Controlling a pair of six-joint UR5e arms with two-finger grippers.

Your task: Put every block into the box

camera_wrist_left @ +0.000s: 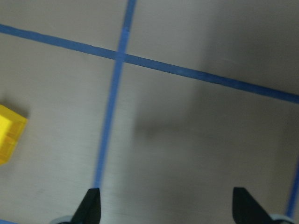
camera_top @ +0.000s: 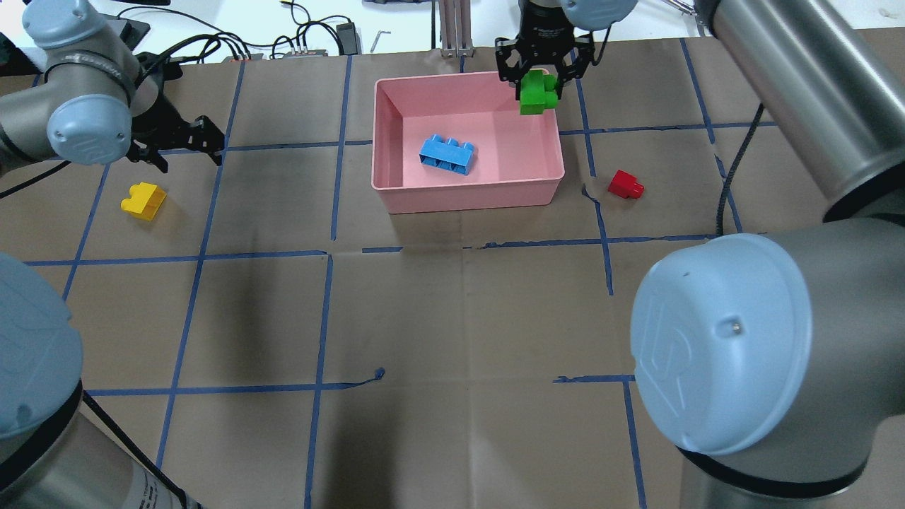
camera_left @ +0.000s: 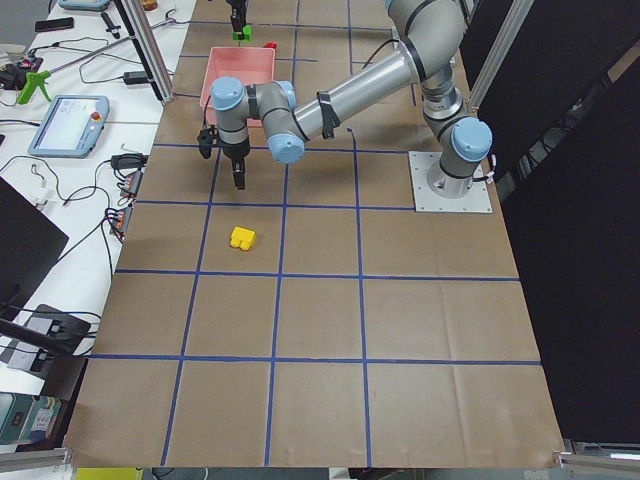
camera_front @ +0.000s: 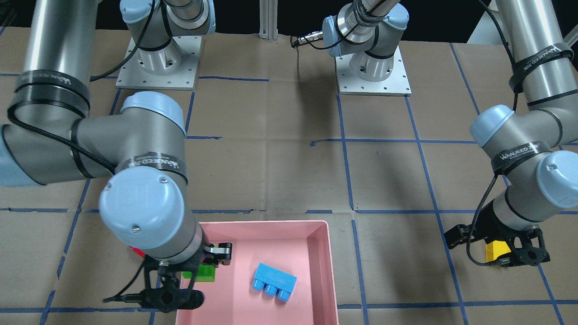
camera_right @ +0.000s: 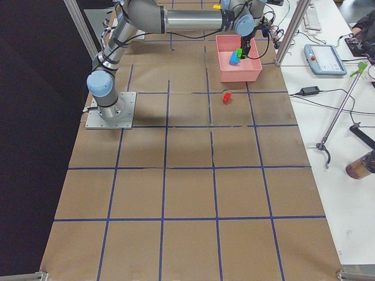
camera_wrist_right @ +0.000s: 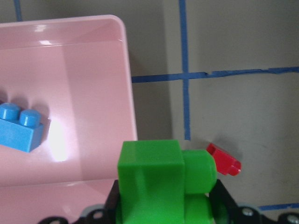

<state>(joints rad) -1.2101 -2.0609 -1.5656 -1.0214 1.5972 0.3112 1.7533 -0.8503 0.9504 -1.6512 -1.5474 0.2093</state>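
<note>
The pink box (camera_top: pixel 466 200) stands at the far middle of the table; the light blue block (camera_top: pixel 447 153) lies inside it. My right gripper (camera_top: pixel 539 79) is shut on the green block (camera_top: pixel 537 93) and holds it above the box's far right corner; the right wrist view shows the green block (camera_wrist_right: pixel 159 182) over the box rim (camera_wrist_right: pixel 128 107). The red block (camera_top: pixel 626 185) lies on the table right of the box. My left gripper (camera_top: pixel 189 161) is open and empty, above the table just beyond the yellow block (camera_top: pixel 143 201). The yellow block shows at the left edge of the left wrist view (camera_wrist_left: pixel 9 135).
Blue tape lines grid the brown table. The two arm bases (camera_front: pixel 158 58) (camera_front: pixel 372 67) sit at the robot's side. Cables and devices (camera_top: pixel 304 42) lie past the table's far edge. My right arm's elbow (camera_top: pixel 735 339) fills the overhead view's lower right.
</note>
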